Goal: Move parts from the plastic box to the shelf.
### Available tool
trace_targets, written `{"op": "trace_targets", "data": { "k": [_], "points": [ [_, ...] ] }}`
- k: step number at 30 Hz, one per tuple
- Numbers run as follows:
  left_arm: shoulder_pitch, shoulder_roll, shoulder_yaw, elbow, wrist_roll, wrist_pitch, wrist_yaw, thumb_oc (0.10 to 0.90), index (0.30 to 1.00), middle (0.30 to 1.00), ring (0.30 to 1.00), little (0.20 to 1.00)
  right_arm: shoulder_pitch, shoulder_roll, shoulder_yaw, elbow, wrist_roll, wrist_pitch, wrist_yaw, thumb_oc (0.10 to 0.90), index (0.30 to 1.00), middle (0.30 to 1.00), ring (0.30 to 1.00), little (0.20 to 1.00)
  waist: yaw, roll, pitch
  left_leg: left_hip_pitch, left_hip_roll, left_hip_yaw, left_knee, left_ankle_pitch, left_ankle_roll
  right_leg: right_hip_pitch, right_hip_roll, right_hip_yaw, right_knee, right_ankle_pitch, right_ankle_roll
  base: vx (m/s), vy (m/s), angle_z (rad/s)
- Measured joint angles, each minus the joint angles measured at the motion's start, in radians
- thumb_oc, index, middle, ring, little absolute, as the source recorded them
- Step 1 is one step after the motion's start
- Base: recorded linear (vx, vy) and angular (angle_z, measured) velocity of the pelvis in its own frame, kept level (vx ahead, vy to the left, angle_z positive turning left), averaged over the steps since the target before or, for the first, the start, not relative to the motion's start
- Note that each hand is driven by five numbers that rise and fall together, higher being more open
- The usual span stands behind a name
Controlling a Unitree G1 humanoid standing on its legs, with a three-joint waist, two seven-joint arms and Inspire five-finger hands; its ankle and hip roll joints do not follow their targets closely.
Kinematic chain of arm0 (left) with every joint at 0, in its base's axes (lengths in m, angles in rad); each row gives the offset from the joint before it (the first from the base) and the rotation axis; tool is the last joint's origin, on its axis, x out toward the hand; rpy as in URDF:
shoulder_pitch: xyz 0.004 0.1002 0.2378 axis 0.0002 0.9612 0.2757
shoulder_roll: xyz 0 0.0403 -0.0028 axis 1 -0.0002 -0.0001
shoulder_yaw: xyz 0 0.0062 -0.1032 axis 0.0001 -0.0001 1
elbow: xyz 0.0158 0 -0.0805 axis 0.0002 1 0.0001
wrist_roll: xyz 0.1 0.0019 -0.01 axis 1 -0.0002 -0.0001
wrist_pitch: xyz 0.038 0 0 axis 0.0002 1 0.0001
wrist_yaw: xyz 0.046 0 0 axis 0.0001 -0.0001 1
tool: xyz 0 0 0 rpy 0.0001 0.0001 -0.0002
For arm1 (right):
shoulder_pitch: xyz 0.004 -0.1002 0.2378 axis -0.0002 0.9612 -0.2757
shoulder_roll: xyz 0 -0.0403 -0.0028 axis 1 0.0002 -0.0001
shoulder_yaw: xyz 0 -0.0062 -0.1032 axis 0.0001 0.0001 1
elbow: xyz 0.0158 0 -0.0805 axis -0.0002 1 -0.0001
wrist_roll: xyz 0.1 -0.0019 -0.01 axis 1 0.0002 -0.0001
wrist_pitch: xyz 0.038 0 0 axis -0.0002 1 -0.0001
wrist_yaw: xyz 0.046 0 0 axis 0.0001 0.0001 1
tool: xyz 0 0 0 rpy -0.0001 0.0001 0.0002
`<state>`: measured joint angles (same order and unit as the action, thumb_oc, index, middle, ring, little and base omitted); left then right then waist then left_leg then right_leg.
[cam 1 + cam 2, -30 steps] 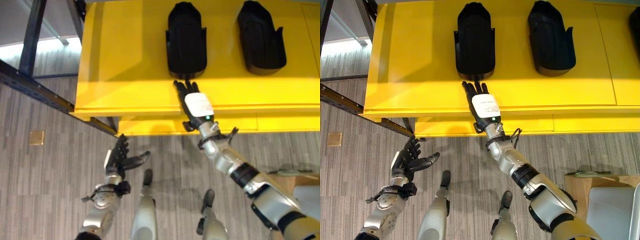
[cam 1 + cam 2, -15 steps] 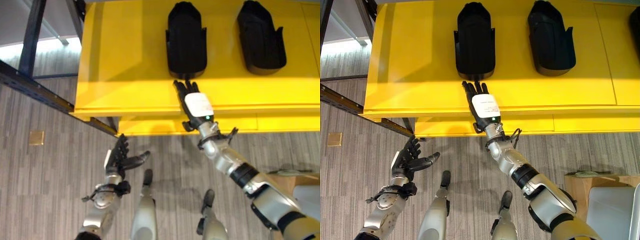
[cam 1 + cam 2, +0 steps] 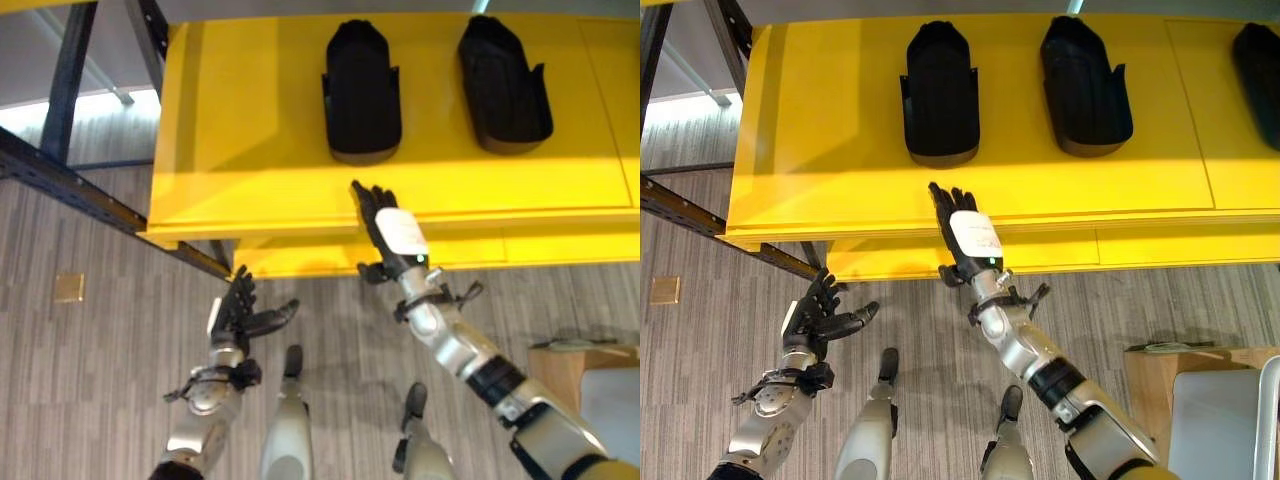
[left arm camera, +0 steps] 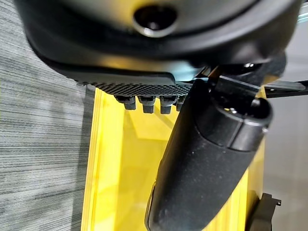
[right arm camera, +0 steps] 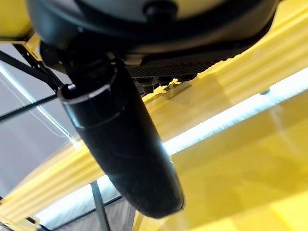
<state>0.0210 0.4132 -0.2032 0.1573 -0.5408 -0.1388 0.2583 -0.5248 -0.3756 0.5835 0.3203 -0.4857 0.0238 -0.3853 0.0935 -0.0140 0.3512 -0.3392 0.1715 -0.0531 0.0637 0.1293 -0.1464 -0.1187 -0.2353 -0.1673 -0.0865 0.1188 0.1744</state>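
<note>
Parts (image 3: 363, 92): black, scoop-shaped, on yellow shelf (image 3: 250, 150) | right robot hand (image 3: 965, 232) fingers straight | left robot hand (image 3: 820, 318) spread

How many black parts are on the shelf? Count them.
3 on the yellow shelf: one above the right hand at, one beside it, one at the right edge. More may lie beyond.

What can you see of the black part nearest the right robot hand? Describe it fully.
The black part is a long, matte, plastic-looking shell, rounded at its far end, with small tabs sticking out of both sides. It lies flat on the yellow shelf, lengthwise front to back, beside a similar part. The open right robot hand is near its front end, not touching it.
</note>
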Motion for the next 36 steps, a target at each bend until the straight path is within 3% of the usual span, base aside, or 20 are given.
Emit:
{"op": "trace_targets", "data": {
  "k": [9,17,19,21,27,28,29,30,31,32,33,34,35,36],
  "points": [
    [0.053,0.004,0.029,0.000,0.008,0.007,-0.005,0.900,1.000,1.000,1.000,1.000,0.201,-0.043,-0.068,-0.133,0.116,-0.015,0.058,0.900,1.000,1.000,1.000,1.000,-0.041,-0.056,-0.030,0.087,0.012,0.056,-0.046,-0.002,0.007,0.024,0.001,0.053,0.000,0.005,0.003,0.02,-0.040,-0.16],
    [0.090,0.001,0.058,-0.002,0.046,0.011,-0.013,0.900,1.000,1.000,1.000,1.000,0.444,-0.114,-0.240,-0.386,0.205,-0.049,0.078,0.900,1.000,1.000,1.000,1.000,-0.114,-0.053,-0.039,0.193,0.041,0.107,-0.107,0.010,0.000,0.064,0.024,0.098,0.000,0.005,0.002,0.02,-0.074,-0.22],
    [0.126,-0.006,0.061,-0.001,0.049,0.012,-0.029,0.900,1.000,1.000,1.000,1.000,0.545,-0.121,-0.313,-0.506,0.283,-0.108,0.073,0.900,1.000,1.000,1.000,1.000,-0.157,-0.038,-0.069,0.232,0.064,0.130,-0.126,0.016,-0.010,0.073,0.046,0.116,0.002,0.002,-0.001,-0.04,-0.163,-0.39],
    [0.151,-0.016,0.044,0.001,0.054,0.019,-0.037,0.900,1.000,1.000,1.000,1.000,0.595,-0.108,-0.332,-0.531,0.483,-0.201,0.092,0.900,1.000,1.000,1.000,1.000,-0.193,-0.011,-0.110,0.275,0.108,0.173,-0.141,0.017,-0.013,0.063,0.090,0.163,0.022,-0.006,-0.012,-0.11,-0.240,-0.55],
    [0.173,-0.060,0.028,0.003,0.048,0.027,-0.078,0.900,1.000,1.000,1.000,1.000,0.658,-0.060,-0.340,-0.533,0.921,-0.257,0.250,0.900,1.000,1.000,1.000,1.000,-0.200,0.040,-0.144,0.299,0.191,0.220,-0.139,0.012,0.016,-0.030,0.184,0.224,0.172,-0.084,-0.054,-0.04,-0.187,-0.37],
    [0.173,-0.067,0.028,0.010,0.043,0.028,-0.081,0.900,1.000,1.000,1.000,1.000,0.665,-0.055,-0.337,-0.531,0.964,-0.257,0.259,0.900,1.000,1.000,1.000,1.000,-0.199,0.041,-0.145,0.305,0.199,0.230,-0.139,0.010,0.050,-0.039,0.195,0.233,0.185,-0.088,-0.061,-0.04,-0.294,-0.62],
    [0.188,-0.087,0.041,0.012,0.033,0.025,-0.082,0.900,1.000,1.000,1.000,1.000,0.668,-0.041,-0.331,-0.514,1.071,-0.262,0.307,0.900,1.000,1.000,1.000,1.000,-0.199,0.032,-0.153,0.308,0.218,0.239,-0.109,-0.023,0.114,-0.109,0.234,0.265,0.291,-0.131,-0.099,-0.02,-0.209,-0.76],
    [0.201,-0.084,0.051,0.014,0.032,0.024,-0.083,0.900,1.000,1.000,1.000,1.000,0.669,-0.030,-0.314,-0.512,1.111,-0.262,0.315,0.900,1.000,1.000,1.000,1.000,-0.189,0.006,-0.164,0.302,0.212,0.232,-0.079,-0.054,0.145,-0.157,0.243,0.281,0.381,-0.170,-0.123,0.00,-0.181,-0.83],
    [0.199,-0.082,0.043,0.044,0.030,0.026,-0.092,0.900,1.000,1.000,1.000,1.000,0.679,-0.030,-0.306,-0.512,1.145,-0.264,0.324,0.900,1.000,1.000,1.000,1.000,-0.180,-0.010,-0.174,0.292,0.185,0.157,-0.037,-0.122,0.191,-0.171,0.253,0.301,0.414,-0.189,-0.114,0.03,-0.167,-0.73],
    [0.207,-0.080,0.035,0.050,0.022,0.027,-0.101,0.900,1.000,1.000,1.000,1.000,0.679,-0.041,-0.304,-0.513,1.162,-0.266,0.334,0.900,1.000,1.000,1.000,1.000,-0.173,-0.011,-0.174,0.283,0.176,0.108,0.005,-0.131,0.250,-0.172,0.270,0.323,0.412,-0.184,-0.125,0.03,-0.117,-0.47],
    [0.198,-0.080,0.011,0.062,0.001,0.028,-0.118,0.900,1.000,1.000,1.000,1.000,0.687,-0.051,-0.322,-0.513,1.178,-0.276,0.335,0.900,1.000,1.000,1.000,1.000,-0.176,-0.020,-0.170,0.207,0.141,0.050,0.106,-0.119,0.244,-0.171,0.255,0.341,0.395,-0.174,-0.139,0.06,-0.120,-0.25],
    [0.177,-0.086,-0.011,0.068,-0.003,0.029,-0.129,0.900,1.000,1.000,1.000,1.000,0.691,-0.057,-0.342,-0.511,1.194,-0.276,0.330,0.900,1.000,1.000,1.000,1.000,-0.172,-0.033,-0.169,0.166,0.076,0.020,0.149,-0.121,0.196,-0.169,0.219,0.359,0.374,-0.165,-0.143,0.05,-0.050,0.01],
    [0.179,-0.097,-0.025,0.065,-0.003,0.026,-0.141,0.900,1.000,1.000,1.000,1.000,0.692,-0.066,-0.357,-0.512,1.198,-0.276,0.329,0.900,1.000,1.000,1.000,1.000,-0.169,-0.031,-0.170,0.159,0.019,0.021,0.138,-0.116,0.173,-0.154,0.201,0.360,0.339,-0.152,-0.137,0.10,-0.074,-0.03],
    [0.202,-0.103,-0.036,0.039,-0.003,0.027,-0.155,0.900,1.000,1.000,1.000,1.000,0.693,-0.081,-0.374,-0.512,1.204,-0.281,0.336,0.900,1.000,1.000,1.000,1.000,-0.173,-0.006,-0.169,0.149,-0.034,0.045,0.142,-0.131,0.192,-0.146,0.212,0.356,0.337,-0.140,-0.134,0.05,-0.016,0.03]
  ]
}}
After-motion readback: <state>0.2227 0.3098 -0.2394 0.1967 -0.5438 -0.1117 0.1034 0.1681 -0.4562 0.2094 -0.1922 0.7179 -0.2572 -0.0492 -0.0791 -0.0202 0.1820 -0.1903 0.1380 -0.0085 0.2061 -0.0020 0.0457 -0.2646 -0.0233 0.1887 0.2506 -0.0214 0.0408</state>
